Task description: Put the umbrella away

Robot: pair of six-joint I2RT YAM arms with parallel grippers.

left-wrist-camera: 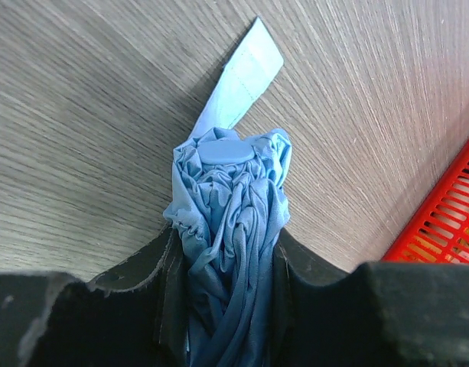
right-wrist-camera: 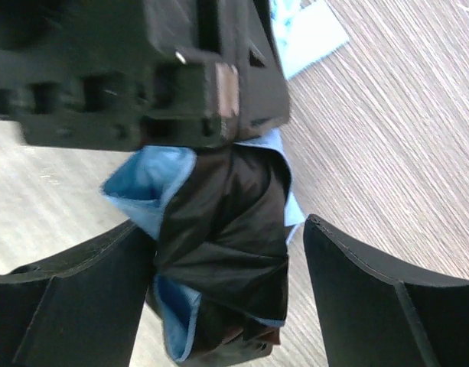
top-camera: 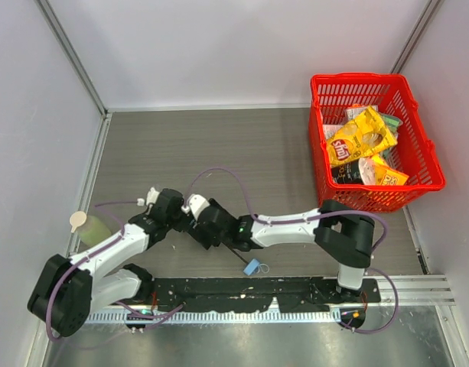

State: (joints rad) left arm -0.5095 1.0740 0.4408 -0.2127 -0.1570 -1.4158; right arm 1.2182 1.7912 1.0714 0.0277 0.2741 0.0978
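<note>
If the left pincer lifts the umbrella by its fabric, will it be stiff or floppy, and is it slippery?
The umbrella fabric sits in loose, bunched folds inside the left pincer, so it will probably sag and shift. The strap sticks out unfastened and may flop about. The cloth looks smooth, so it could slide through the grip.

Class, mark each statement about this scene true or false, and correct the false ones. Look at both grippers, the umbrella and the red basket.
1. The left gripper is clamped on the bunched blue fabric of the umbrella. True.
2. The right gripper is shut tight on the umbrella. False: its jaws stand open on either side of the fabric.
3. The red basket is empty. False: it holds snack bags.
4. The umbrella's small blue handle lies on the table, near the arm bases. True.
5. The umbrella is inside the basket. False: it is at the grippers, well left of the basket.
</note>
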